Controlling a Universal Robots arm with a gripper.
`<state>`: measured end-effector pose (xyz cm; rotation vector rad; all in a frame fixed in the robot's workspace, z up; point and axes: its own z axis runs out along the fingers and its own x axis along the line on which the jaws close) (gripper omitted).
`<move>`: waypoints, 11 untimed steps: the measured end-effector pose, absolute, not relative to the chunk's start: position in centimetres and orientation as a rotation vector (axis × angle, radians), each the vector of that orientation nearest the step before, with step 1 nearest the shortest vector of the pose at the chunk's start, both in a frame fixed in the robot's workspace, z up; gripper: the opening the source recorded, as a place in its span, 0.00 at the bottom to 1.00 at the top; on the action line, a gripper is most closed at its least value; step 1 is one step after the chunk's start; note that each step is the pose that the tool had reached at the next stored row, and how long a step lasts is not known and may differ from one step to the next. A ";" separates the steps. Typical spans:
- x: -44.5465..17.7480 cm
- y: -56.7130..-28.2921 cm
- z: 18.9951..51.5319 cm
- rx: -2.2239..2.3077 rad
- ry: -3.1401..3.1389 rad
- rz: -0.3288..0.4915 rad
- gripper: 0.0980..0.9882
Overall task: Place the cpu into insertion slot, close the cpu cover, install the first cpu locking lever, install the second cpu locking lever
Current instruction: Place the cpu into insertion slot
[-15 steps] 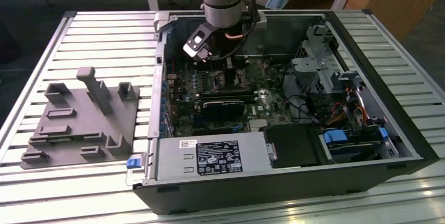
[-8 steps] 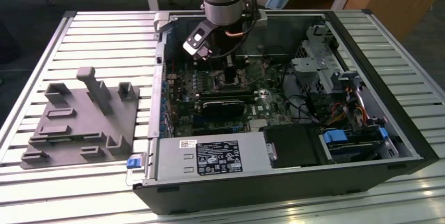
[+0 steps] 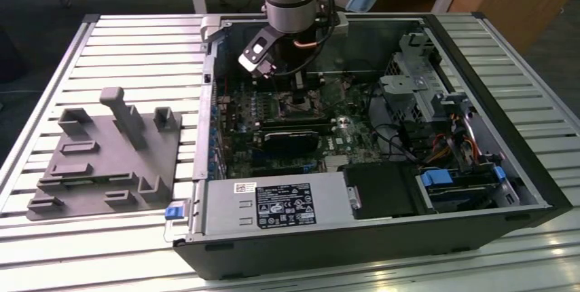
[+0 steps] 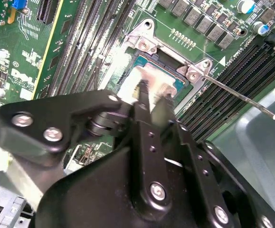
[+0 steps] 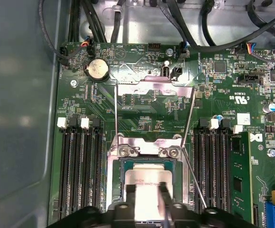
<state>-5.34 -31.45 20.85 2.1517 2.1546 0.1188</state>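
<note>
My gripper [image 3: 295,94] reaches down into the open computer case, right over the insertion slot [image 5: 123,187] on the green motherboard. The cpu [image 5: 146,183], a pale silvery square, lies level in or just over the slot [image 4: 149,59], and my gripper [image 5: 147,192] is partly open over it with its fingertips [image 4: 141,91] touching its face [image 4: 151,78]. The cpu cover [image 5: 154,90], a grey metal frame with a square window, stands swung open beyond the slot. Two thin wire locking levers [image 5: 116,111] [image 5: 190,114] are raised beside it; one lever [image 4: 241,97] juts out sideways.
Black memory slots [image 5: 78,166] flank the socket, and a coin battery [image 5: 97,70] and cables lie beyond the cover. A dark card [image 3: 290,139], a power supply [image 3: 272,204] and drive bays fill the case. A grey fixture [image 3: 100,153] sits on the slatted table.
</note>
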 end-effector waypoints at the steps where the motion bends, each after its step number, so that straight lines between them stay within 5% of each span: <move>1: -5.3 -31.4 20.9 2.152 2.155 0.119 0.22; 5: -5.3 -31.4 20.9 2.152 2.155 0.119 0.02; 11: -5.3 -31.4 20.9 2.154 2.157 0.114 0.01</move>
